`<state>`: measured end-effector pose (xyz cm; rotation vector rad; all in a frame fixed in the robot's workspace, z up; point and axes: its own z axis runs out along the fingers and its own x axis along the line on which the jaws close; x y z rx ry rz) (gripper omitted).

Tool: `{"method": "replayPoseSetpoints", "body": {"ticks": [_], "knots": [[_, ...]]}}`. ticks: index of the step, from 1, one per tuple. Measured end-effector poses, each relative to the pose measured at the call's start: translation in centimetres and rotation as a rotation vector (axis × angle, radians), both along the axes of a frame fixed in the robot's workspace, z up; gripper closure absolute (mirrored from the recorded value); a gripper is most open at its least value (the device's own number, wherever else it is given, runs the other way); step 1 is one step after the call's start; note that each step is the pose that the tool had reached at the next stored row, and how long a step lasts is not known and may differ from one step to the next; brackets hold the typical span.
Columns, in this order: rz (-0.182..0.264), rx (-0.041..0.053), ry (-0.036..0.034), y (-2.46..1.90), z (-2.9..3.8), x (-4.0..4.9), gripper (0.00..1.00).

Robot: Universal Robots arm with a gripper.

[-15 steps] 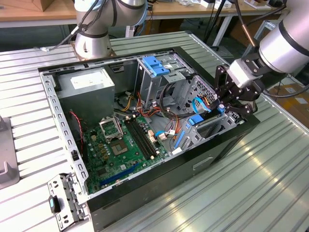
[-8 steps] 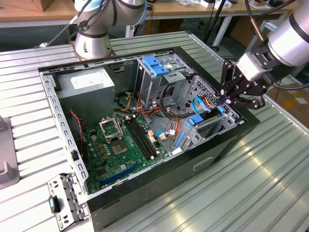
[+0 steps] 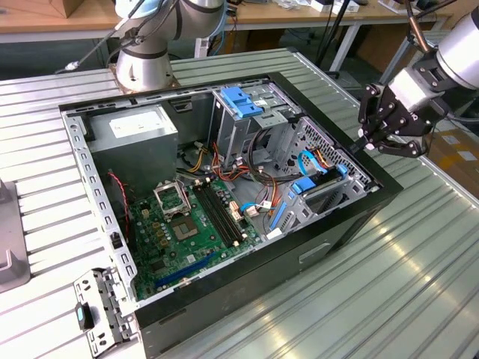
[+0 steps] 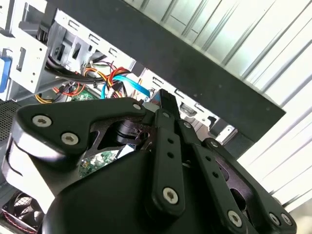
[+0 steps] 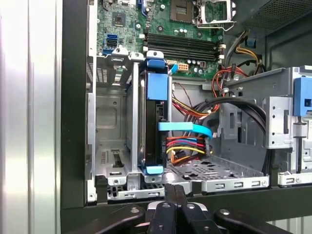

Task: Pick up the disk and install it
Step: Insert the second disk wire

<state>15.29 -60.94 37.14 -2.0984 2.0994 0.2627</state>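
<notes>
**Disk seated in drive cage; gripper closed and empty at case edge**

Gripper (image 3: 366,142) sits at the black rim of the open computer case (image 3: 314,258), on the exterior view's right, above the front drive area. In the second wrist view the fingers (image 4: 168,105) are brought together with nothing between them, their tips pointing toward the case wall. In the first wrist view the closed fingertips (image 5: 175,191) lie over the black rim, in line with the drive cage.

Just beyond the rim, the disk (image 5: 155,126) stands on edge inside the grey metal drive cage (image 5: 112,131), with its bright blue carrier visible at both ends and the dark drive body between them. In the exterior view the same disk (image 3: 318,183) shows as a blue-framed piece low in the cage near the case's front wall. A flat light-blue ribbon cable (image 5: 187,127) runs from beside the disk toward a bundle of red, yellow and orange wires (image 5: 187,146).

Farther in, the green motherboard (image 3: 187,224) lies flat on the case floor, with memory slots (image 5: 183,46) and an open processor socket (image 3: 171,198). A grey power supply box (image 3: 138,134) occupies the far corner. The arm's base (image 3: 142,63) stands behind the case on the ribbed metal table (image 3: 419,269).
</notes>
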Motion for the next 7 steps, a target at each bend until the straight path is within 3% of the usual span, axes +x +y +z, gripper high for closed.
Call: {"method": "replayPoseSetpoints", "body": {"ticks": [7], "knots": [[0.0, 0.0003, 0.0001, 0.0, 0.2, 0.06, 0.9]]}}
